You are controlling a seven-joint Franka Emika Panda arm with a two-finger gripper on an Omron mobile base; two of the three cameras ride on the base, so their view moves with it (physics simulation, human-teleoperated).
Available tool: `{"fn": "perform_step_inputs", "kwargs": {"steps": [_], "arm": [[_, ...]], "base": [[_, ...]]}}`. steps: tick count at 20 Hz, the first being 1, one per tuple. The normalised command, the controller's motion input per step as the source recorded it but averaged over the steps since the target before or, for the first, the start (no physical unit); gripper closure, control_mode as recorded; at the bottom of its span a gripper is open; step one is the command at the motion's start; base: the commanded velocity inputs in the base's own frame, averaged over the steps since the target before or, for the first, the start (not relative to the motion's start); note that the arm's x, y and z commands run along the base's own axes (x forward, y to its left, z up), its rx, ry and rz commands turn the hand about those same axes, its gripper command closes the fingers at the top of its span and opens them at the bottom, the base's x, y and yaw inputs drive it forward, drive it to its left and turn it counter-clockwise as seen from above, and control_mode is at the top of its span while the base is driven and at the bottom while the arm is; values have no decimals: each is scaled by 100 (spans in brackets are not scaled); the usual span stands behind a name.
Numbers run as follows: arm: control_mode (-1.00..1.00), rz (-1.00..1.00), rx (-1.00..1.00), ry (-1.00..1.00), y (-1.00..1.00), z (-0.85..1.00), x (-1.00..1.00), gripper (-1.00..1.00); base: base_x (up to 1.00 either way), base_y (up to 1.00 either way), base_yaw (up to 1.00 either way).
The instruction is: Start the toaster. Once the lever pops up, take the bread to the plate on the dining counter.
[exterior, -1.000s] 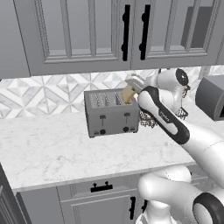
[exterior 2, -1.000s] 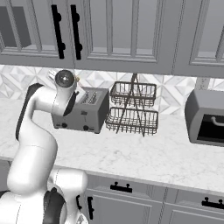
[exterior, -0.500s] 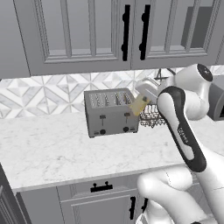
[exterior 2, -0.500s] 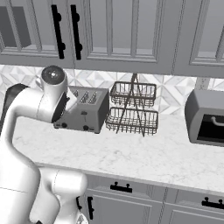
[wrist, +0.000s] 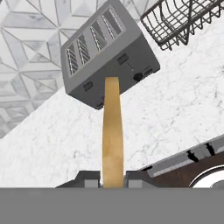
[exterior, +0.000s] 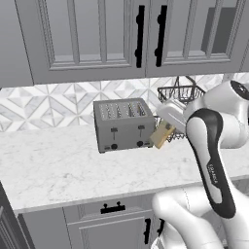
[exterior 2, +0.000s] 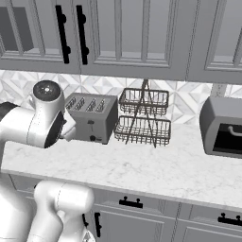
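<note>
1. Now the jaws [wrist: 113,178] pinch the bread [wrist: 112,131] by its flat faces; the slice juts straight out from between them, seen edge-on in the hand view.
2. Beyond the slice's far end stands the toaster [exterior: 123,124] on the white marble counter [exterior: 63,165], its four slots bare.
3. Beside the toaster, off to one side of the jaws, sits a two-tier wire basket rack [exterior 2: 143,118].
4. Above hang grey cabinets [exterior: 97,34].

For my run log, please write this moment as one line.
claw: shut on thin tan bread slice | slice: out of slots, above white marble counter | boxy grey metal toaster: on counter
</note>
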Motion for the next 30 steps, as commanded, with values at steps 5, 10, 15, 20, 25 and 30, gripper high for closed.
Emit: {"fn": "perform_step_inputs", "kwargs": {"steps": [5, 10, 15, 20, 25, 30], "arm": [[-100, -1, 0, 5, 0, 0, -9, 100], [-100, -3, 0, 0, -1, 0, -11, 100], [100, -3, 1, 0, -8, 0, -19, 100], [100, 0, 0, 0, 0, 0, 0, 100], [100, 0, 0, 0, 0, 0, 0, 100], [100, 0, 0, 0, 0, 0, 0, 100]], "base": [[0, 0, 0], [0, 0, 0], [-6, -4, -1], [-29, -44, -18], [-20, -72, -44], [-2, -65, -61]]}}
